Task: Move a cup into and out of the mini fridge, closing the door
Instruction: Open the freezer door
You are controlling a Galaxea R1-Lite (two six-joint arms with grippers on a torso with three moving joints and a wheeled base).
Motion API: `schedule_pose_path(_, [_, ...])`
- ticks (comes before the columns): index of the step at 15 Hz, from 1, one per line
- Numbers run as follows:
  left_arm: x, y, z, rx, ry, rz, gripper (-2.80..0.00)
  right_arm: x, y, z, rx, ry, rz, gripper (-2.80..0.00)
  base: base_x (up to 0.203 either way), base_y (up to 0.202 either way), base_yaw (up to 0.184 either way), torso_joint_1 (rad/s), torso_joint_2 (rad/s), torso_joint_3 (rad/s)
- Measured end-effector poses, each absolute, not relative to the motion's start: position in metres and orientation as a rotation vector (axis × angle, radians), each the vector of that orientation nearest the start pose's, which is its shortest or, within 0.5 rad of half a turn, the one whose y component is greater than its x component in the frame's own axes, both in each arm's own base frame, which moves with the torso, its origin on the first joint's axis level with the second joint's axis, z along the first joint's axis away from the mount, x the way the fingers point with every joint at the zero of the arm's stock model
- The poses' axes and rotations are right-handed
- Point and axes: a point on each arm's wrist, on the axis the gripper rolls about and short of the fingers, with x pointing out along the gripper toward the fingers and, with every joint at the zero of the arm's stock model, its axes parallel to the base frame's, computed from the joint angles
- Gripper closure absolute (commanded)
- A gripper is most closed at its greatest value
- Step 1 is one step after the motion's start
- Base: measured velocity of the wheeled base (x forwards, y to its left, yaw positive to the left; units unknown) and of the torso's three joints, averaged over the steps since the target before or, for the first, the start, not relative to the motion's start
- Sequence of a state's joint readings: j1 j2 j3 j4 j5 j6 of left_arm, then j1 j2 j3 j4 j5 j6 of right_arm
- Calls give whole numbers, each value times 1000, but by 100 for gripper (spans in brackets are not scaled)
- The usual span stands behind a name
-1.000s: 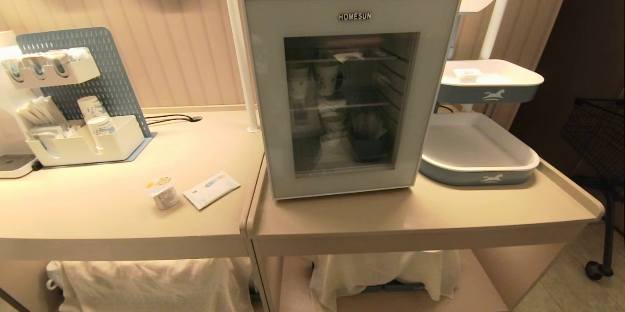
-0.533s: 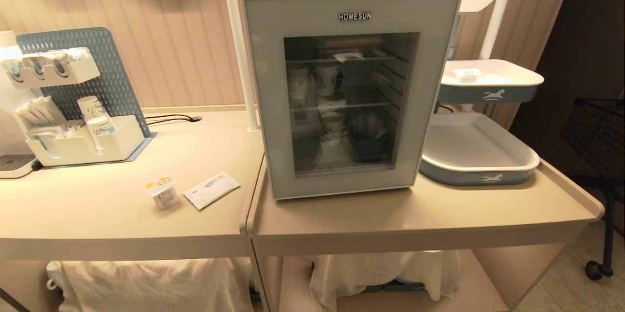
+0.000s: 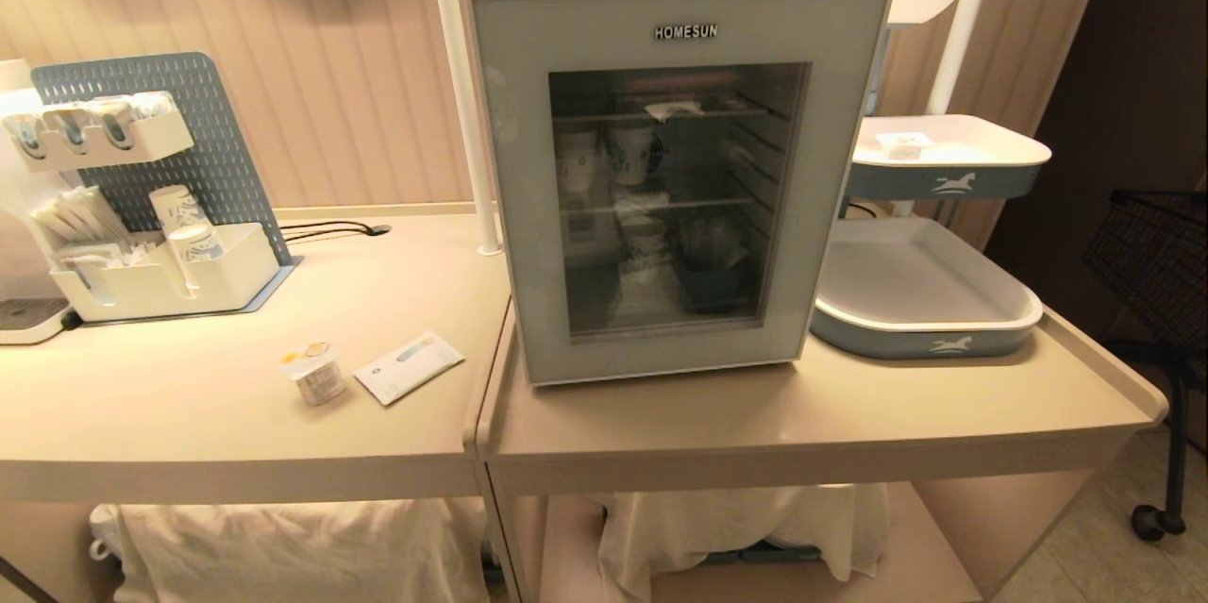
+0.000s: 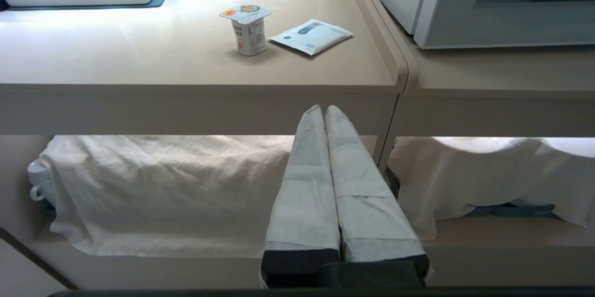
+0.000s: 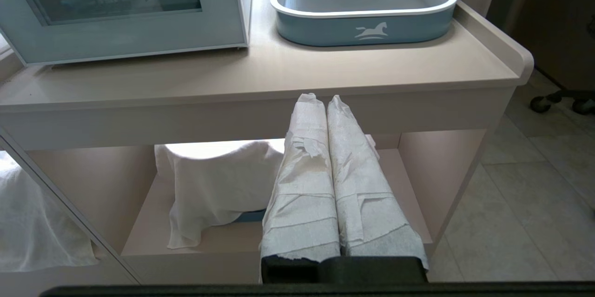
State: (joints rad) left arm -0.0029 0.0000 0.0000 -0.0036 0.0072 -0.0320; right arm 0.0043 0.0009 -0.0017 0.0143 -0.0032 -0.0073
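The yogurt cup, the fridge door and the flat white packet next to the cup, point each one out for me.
yogurt cup (image 3: 317,375), head view, on its labelled side wall.
fridge door (image 3: 514,169), head view, on the left side of its pale frame.
flat white packet (image 3: 409,365), head view, on the middle of its top face.

Just beyond the left gripper (image 4: 324,110), whose fingers (image 4: 307,181) are wrapped in rough, matt, papery white tape, the cup (image 4: 247,29) looks like smooth white plastic under a flat, faintly shiny foil lid, and the sachet (image 4: 311,36) beside it has a soft paper-like sheen. The tabletop (image 3: 226,414) is smooth, satin beige laminate, and below the gripper hangs crumpled, matt white cloth (image 4: 153,190). Ahead of the right gripper (image 5: 324,98), taped the same way, the door (image 3: 675,178) shows glossy dark glass in a smooth pale frame, near a smooth plastic tray (image 5: 362,25).
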Motion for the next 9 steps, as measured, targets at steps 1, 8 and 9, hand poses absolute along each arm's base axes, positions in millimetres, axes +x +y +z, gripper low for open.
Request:
schedule_pose_path(1, [-23,0,76,-23,0,7,0,-23,0,75,-7,13,2,0,0,0,0,0,0,0])
schedule_pose_path(8, [-61,2,180,-13,-139,83,0,-23,0,75,-7,13,1,0,0,0,0,0,0,0])
schedule_pose_path(9, [-64,2,196,-35,-109,79,0,-23,0,74,-8,13,1,0,0,0,0,0,0,0])
